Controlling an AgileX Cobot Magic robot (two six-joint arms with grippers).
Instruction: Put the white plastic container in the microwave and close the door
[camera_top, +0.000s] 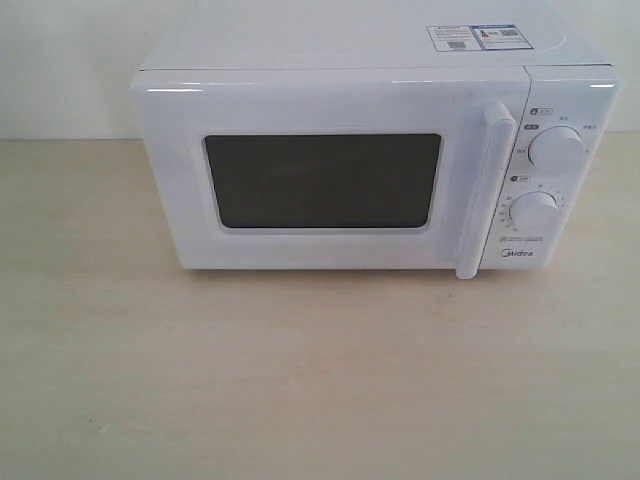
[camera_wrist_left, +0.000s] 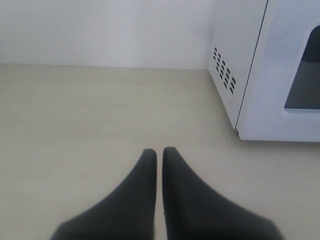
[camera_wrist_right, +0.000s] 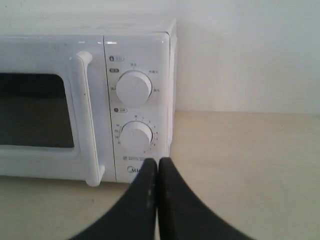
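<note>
My left pincer (camera_wrist_left: 159, 151) and right pincer (camera_wrist_right: 158, 161) sit closed, empty; tugging the dark-windowed white door (camera_top: 322, 182) could slide the boxy white microwave (camera_top: 378, 160)

The microwave (camera_top: 300, 45) has a smooth, glossy white shell, plastic-looking on the door (camera_top: 180, 120), whose window (camera_top: 322, 180) is dark and dull. The table (camera_top: 300, 380) shows pale, matt wood grain. The left gripper (camera_wrist_left: 159, 151) and right gripper (camera_wrist_right: 158, 161) are smooth matt black.
</note>
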